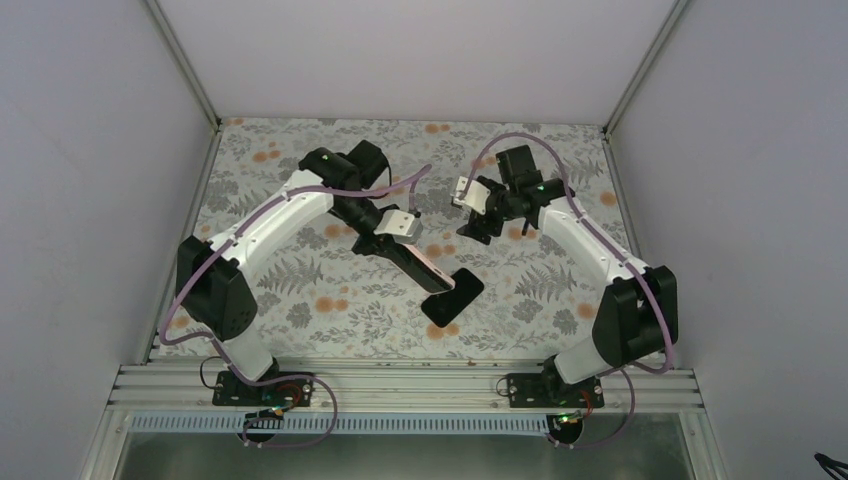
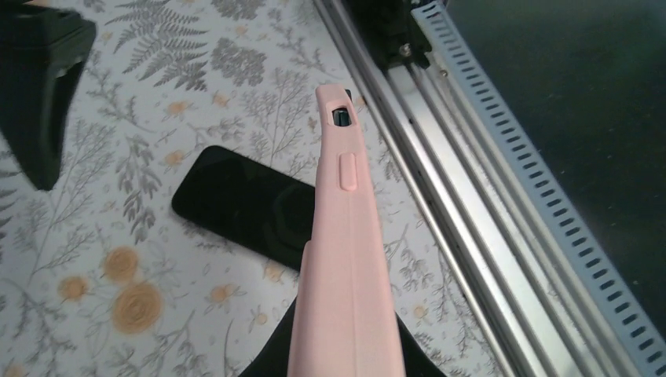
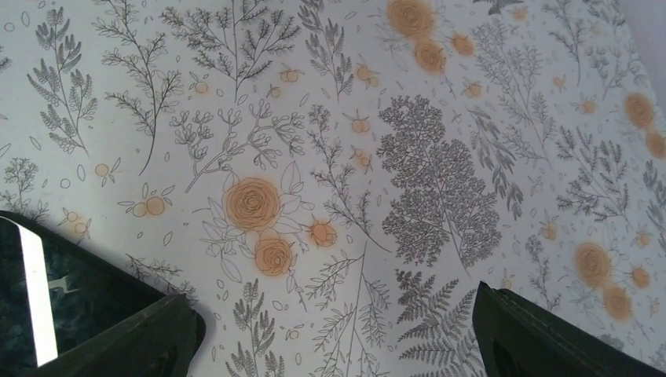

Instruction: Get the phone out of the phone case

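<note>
Case (image 2: 345, 259), one, pink, tight in left pincer (image 1: 412, 258) (one phone (image 2: 243, 208) beneath); right pincer (image 3: 334, 306) wide, empty.

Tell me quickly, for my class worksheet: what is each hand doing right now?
Left hand: closed on the pink phone case.
Right hand: open, holding nothing.

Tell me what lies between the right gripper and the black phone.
Only bare floral tabletop separates the right gripper from the phone, per the top view; the pink case is held off to one side.
</note>
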Available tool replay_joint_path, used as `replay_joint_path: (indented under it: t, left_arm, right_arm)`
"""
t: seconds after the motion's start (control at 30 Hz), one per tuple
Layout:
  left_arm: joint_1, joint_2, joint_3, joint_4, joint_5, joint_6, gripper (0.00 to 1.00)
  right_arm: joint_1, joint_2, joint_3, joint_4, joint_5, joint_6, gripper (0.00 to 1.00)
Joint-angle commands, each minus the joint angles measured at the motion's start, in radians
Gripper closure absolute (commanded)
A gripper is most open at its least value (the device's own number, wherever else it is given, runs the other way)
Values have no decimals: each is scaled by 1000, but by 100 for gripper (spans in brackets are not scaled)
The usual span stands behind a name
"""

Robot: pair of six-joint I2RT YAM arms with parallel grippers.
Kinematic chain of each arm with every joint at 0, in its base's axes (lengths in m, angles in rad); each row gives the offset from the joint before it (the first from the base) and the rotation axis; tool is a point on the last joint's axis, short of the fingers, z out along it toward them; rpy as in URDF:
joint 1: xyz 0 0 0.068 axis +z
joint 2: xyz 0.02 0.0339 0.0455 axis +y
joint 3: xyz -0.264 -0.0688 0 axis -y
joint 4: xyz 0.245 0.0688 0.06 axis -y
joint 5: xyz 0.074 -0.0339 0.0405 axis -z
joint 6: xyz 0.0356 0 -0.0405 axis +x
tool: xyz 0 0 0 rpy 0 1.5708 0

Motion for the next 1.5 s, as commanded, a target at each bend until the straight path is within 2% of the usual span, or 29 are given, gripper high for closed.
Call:
replay_joint_path:
  t: [0.0, 0.13, 0.3, 0.7, 1.17, 1.47]
  left_arm:
    - [-1, -22, 19, -20, 119, 15, 98]
    - [0, -20, -6, 22, 88, 1, 98]
    - [7, -8, -13, 51, 82, -3, 98]
    - [8, 1, -5, 59, 69, -12, 98]
    - [10, 3, 2, 63, 62, -16, 98]
    - [12, 3, -3, 68, 67, -23, 98]
  right_arm:
    - [-3, 11, 39, 29, -6, -4, 10]
    - [0, 5, 56, -136, -125, -62, 10]
    - [3, -90, -12, -270, -227, -110, 10]
    - [81, -189, -103, -284, -290, -30, 10]
    - [92, -246, -126, -390, -202, -29, 10]
    - [92, -258, -118, -311, -213, 12, 10]
